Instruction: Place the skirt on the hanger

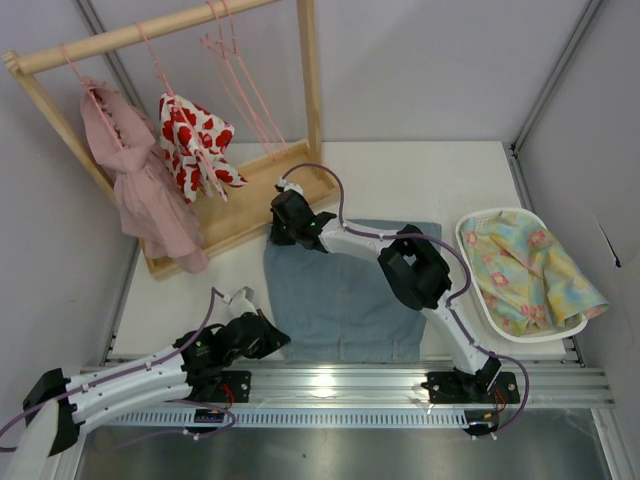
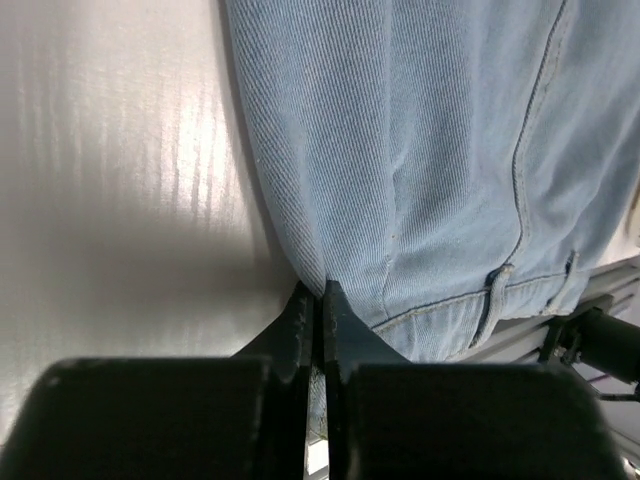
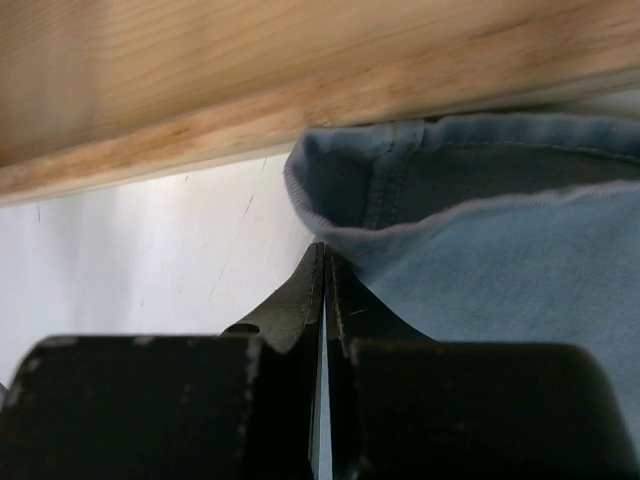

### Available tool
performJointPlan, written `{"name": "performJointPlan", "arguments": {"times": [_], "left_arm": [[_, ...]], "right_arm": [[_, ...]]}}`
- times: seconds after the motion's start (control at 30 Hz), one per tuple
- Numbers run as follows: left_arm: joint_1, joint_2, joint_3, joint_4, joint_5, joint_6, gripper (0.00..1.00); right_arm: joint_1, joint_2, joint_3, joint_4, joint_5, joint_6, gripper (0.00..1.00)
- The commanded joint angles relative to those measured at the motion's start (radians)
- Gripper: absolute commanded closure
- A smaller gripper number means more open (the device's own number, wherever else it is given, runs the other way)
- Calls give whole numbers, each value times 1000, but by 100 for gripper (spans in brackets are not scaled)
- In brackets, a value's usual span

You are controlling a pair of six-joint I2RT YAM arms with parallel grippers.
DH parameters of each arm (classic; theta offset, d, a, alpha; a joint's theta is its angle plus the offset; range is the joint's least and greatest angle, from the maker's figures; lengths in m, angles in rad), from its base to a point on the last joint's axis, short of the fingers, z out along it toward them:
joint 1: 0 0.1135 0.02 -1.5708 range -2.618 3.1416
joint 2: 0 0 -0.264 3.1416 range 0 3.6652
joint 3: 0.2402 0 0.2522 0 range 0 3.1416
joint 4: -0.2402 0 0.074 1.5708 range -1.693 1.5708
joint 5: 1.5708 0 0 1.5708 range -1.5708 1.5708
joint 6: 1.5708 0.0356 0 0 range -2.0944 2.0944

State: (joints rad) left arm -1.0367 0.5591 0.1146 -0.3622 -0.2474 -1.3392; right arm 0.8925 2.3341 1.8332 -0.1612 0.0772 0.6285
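Denim, light blue: skirt (image 1: 345, 295) lies flat on the white worktop (image 1: 400, 180) between the two arms, waistband toward the arm bases, hem toward the wooden rack (image 1: 245, 215).

Left tool (image 2: 321, 292) sits low at the skirt's near-left edge, close to the waistband. Fingers pressed together. Creases in the cloth run into the tips, so it seems nipped, though the pinch itself is hidden.

Right tool (image 3: 323, 250) is at the far-left hem corner, just beside the rack's base board. Fingers closed tight, with the hem curled up over the tips and held.

Hanger (image 1: 243, 85), bare pink wire, one of a few alike, hangs from the rack's rail, well apart from the skirt. Left of it on the same rail are a white garment with red hearts (image 1: 195, 145) and a pale pink dress (image 1: 140, 195).

White basket (image 1: 465, 228) holding floral cloth (image 1: 530, 270) sits right of the skirt.
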Motion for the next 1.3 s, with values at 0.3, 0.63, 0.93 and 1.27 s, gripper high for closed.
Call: {"name": "performJointPlan", "arguments": {"times": [0.3, 0.63, 0.93, 1.27], "left_arm": [[33, 16, 211, -299, -240, 192, 100], [32, 21, 65, -78, -44, 147, 100], [-92, 10, 8, 66, 19, 130, 100], [-131, 22, 71, -76, -99, 77, 100]], "right_arm": [[-24, -140, -35, 45, -16, -67, 100], [48, -101, -2, 8, 16, -82, 44], [49, -107, -77, -21, 64, -72, 44], [6, -283, -293, -26, -24, -104, 34]]}}
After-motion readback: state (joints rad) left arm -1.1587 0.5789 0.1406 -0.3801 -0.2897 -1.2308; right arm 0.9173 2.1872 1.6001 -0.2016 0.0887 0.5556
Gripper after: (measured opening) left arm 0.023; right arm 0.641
